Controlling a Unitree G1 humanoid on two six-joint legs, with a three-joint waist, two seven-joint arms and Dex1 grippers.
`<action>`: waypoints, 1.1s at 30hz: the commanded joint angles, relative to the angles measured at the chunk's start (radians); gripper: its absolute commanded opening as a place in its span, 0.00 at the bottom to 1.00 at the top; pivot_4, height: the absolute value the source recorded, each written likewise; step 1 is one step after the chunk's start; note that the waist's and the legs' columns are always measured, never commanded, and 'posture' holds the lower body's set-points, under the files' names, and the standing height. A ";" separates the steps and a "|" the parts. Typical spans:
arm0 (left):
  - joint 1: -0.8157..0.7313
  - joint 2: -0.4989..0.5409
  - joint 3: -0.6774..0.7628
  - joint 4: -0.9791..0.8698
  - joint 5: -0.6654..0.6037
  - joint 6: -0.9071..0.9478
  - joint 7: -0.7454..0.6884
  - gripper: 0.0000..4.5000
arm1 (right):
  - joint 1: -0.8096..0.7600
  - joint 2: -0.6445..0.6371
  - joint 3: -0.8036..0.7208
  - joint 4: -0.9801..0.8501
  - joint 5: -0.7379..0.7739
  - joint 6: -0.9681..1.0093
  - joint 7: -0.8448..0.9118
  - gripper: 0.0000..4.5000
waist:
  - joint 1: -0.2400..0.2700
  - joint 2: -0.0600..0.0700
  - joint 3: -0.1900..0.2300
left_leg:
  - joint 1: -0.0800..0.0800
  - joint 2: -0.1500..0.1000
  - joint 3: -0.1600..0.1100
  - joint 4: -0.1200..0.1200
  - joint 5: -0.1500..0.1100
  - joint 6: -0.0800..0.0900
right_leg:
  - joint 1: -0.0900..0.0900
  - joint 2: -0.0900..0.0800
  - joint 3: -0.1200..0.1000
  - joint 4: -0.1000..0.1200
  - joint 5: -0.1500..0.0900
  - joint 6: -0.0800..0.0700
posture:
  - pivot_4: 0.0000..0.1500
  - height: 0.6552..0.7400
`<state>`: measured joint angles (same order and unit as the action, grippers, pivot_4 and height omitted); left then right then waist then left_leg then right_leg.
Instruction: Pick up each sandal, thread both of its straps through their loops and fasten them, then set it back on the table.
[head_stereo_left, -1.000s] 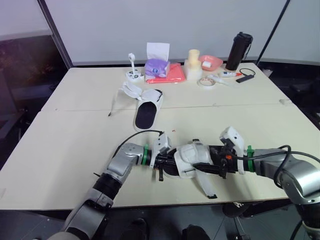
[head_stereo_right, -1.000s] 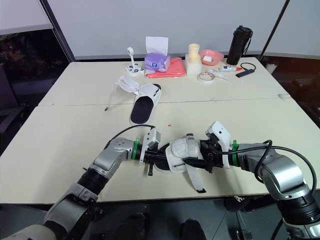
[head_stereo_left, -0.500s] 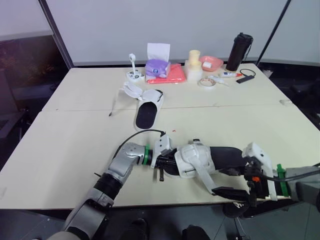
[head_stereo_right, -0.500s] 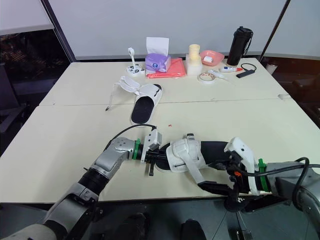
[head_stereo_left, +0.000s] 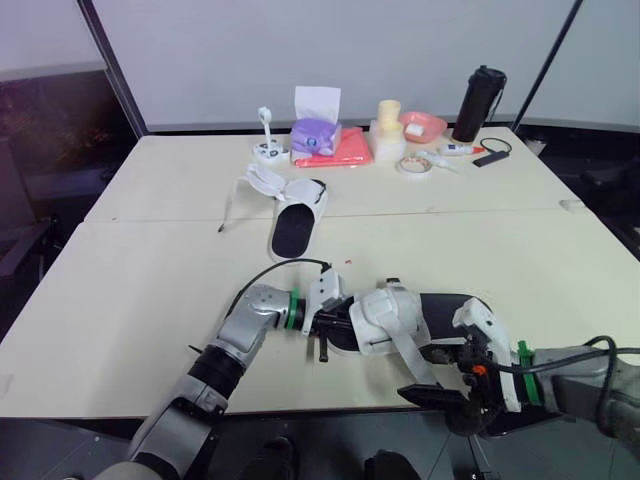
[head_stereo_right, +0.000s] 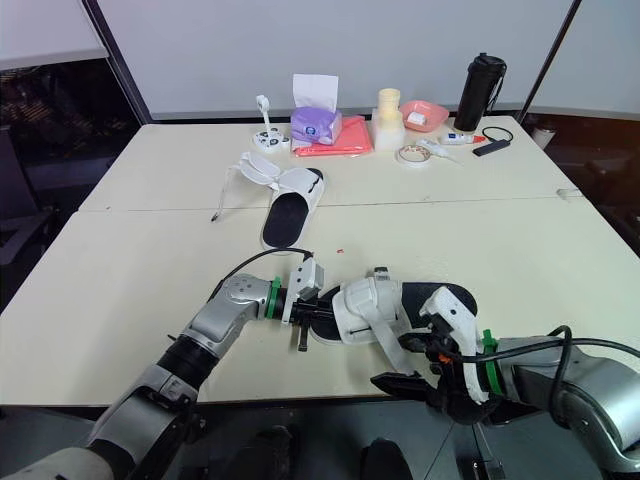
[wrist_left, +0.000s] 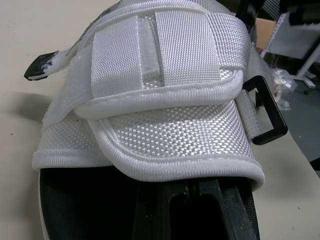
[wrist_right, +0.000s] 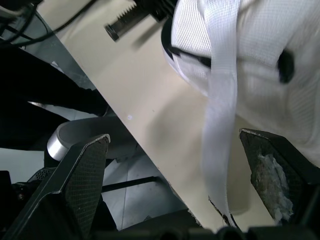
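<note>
Toward the left of the pale beige counter (head_stereo_left: 150, 280), well back from its front edge, the far sandal (head_stereo_left: 292, 218), of white woven fabric with a black insole, is laid flat, with its straps undone and trailing off to the left. Nearer the front edge, the left pincer (head_stereo_left: 322, 325) is seen at the toe end of a white woven-fabric sandal with a black insole (head_stereo_left: 395, 312), which is laid on the counter. The pincer's black fingers (wrist_left: 200, 210) are drawn close together beneath the upper and appear to be clamped on that end. In the left wrist view one strap is seen folded across the upper, and a black rectangular plastic loop (wrist_left: 265, 112) is shown standing out at the side. A long loose white webbing strap (head_stereo_left: 412, 352) is left hanging from the sandal toward the front edge, unfastened. Just to the right, the right pincer (head_stereo_left: 437, 373) is held wide open at the counter's edge with nothing gripped, and the loose strap is seen between its two fingers (wrist_right: 82, 180) in the right wrist view. At the back right of the counter a tall black cylindrical flask (head_stereo_left: 478, 102) is stood upright
</note>
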<state>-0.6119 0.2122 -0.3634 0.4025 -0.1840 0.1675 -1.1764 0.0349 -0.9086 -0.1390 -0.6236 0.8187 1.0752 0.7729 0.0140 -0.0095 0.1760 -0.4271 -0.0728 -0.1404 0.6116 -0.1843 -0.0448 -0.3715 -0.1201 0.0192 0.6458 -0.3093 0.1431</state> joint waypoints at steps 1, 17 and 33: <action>0.017 0.018 -0.006 0.024 0.045 0.019 0.034 0.00 | -0.017 0.013 -0.006 0.002 0.008 -0.018 -0.004 0.73 | 0.000 0.000 0.000 | 0.000 0.000 0.000 0.000 0.000 0.000 | 0.000 0.000 0.000 0.000 0.000 0.000 | 1.00 0.93; 0.023 0.016 -0.024 0.029 0.063 -0.004 0.038 0.00 | -0.352 0.039 -0.081 0.052 0.353 0.130 -0.053 0.01 | -0.001 0.000 0.000 | 0.000 0.000 0.000 0.000 0.000 0.000 | 0.000 0.000 0.000 -0.001 0.000 0.000 | 1.00 0.93; 0.041 0.027 -0.017 0.007 0.062 -0.003 0.048 0.00 | -0.583 0.231 0.091 0.348 0.357 0.192 -0.117 0.01 | -0.001 0.000 0.000 | -0.002 -0.001 -0.001 -0.001 0.000 0.001 | -0.002 0.000 0.000 -0.001 0.001 0.000 | 1.00 0.93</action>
<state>-0.5937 0.2181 -0.3703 0.3740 -0.1674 0.1409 -1.1542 -0.5508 -0.6800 -0.0437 -0.2691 1.1799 1.2786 0.6328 0.0129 -0.0097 0.1764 -0.4288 -0.0734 -0.1413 0.6102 -0.1846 -0.0440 -0.3736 -0.1205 0.0193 0.6451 -0.3085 0.1435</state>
